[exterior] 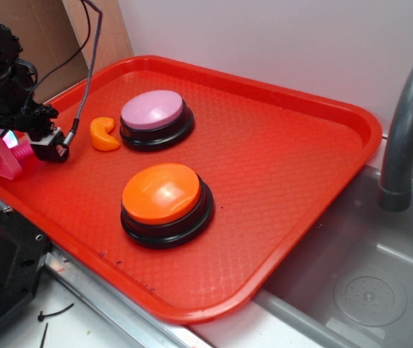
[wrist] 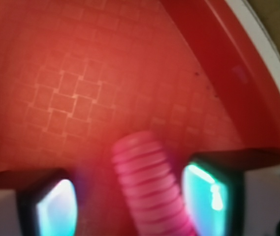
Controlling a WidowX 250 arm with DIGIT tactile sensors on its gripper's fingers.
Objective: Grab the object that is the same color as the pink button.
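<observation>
Pink bolt [exterior: 9,158] sits at the tray's [exterior: 279,145] left edge, head toward the rim, threaded shank [wrist: 147,184] pointing between the fingers. Gripper [exterior: 26,145] is right on it; wrist view shows the two pads [wrist: 56,209] spread either side of the shank with visible gaps, so open, not pinching yet. Shank looks closer to the right pad, so I'd centre before squeezing or it may roll out. Close on the threads, not the flat head. Rim is just beside it; lift straight up. Pink button [exterior: 154,116], orange piece [exterior: 104,134] and orange button [exterior: 166,203] are well apart, no clash.
</observation>
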